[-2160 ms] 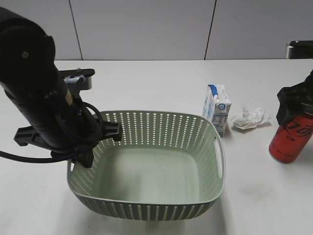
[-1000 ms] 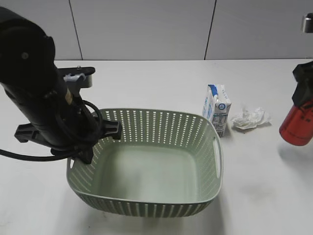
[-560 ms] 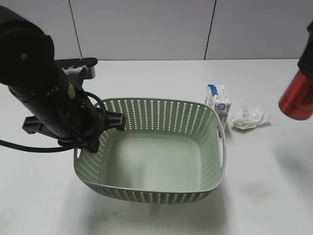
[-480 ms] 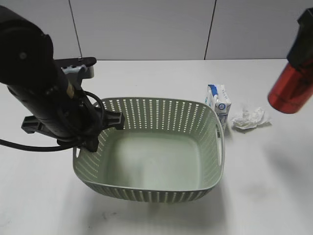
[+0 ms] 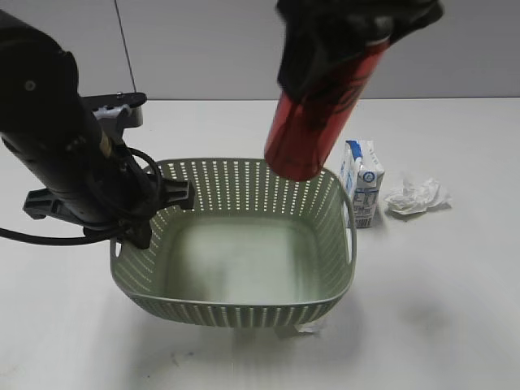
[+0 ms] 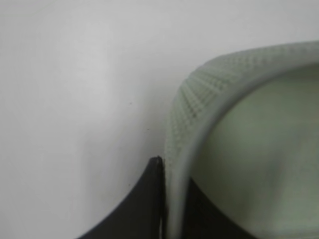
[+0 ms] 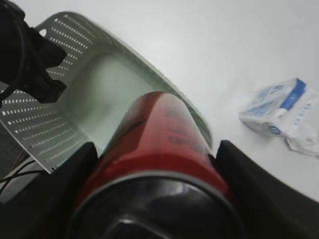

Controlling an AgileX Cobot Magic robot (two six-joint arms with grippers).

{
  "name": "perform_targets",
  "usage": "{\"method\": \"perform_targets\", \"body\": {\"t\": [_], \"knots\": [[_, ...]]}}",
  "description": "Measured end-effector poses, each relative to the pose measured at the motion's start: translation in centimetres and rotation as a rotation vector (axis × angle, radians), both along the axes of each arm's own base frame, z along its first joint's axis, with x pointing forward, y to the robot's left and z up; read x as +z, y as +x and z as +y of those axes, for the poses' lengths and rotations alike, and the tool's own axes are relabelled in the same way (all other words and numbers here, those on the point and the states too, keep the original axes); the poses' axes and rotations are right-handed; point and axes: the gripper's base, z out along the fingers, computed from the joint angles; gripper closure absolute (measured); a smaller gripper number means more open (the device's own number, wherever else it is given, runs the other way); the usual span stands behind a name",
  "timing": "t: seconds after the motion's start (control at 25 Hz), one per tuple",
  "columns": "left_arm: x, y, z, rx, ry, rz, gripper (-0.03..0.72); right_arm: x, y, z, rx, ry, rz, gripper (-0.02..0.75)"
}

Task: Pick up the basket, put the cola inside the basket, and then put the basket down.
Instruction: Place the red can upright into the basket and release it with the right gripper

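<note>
The pale green slotted basket (image 5: 244,244) rests on the table. My left gripper (image 5: 142,215) is shut on its left rim; in the left wrist view the rim (image 6: 189,129) runs between the black jaws (image 6: 174,209). My right gripper (image 5: 341,32) is shut on the red cola can (image 5: 321,114) and holds it tilted, high over the basket's back right part. In the right wrist view the cola (image 7: 159,139) sits between the jaws (image 7: 154,194), with the basket (image 7: 60,119) below it.
A blue-and-white milk carton (image 5: 362,180) stands just right of the basket, also in the right wrist view (image 7: 279,107). A crumpled white paper (image 5: 416,197) lies right of the carton. The white table (image 5: 439,309) extends to the front and right.
My right gripper has carried the cola from the far right, up and leftward, to above the basket. The basket has shifted slightly back and left with the left gripper.
</note>
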Motion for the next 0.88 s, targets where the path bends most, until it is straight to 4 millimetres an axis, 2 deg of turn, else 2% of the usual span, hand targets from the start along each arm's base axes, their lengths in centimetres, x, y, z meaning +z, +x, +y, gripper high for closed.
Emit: {"method": "perform_targets", "body": {"t": [0.2,0.32,0.68,0.88], "knots": [[0.0,0.1,0.2,0.031,-0.020,0.021,0.688,-4.8,1.3,3.3,0.055,-0.113,0.034,0.202],[0.0,0.3,0.5,0.066,-0.040,0.044,0.688,-6.5,2.2,4.3,0.076,-0.120,0.017,0.202],[0.0,0.8,1.2,0.106,-0.047,0.058,0.688,-9.7,3.1,5.8,0.127,-0.130,0.065,0.202],[0.0,0.8,1.3,0.100,-0.038,0.055,0.688,-10.2,3.2,6.0,0.140,-0.137,0.075,0.202]]}}
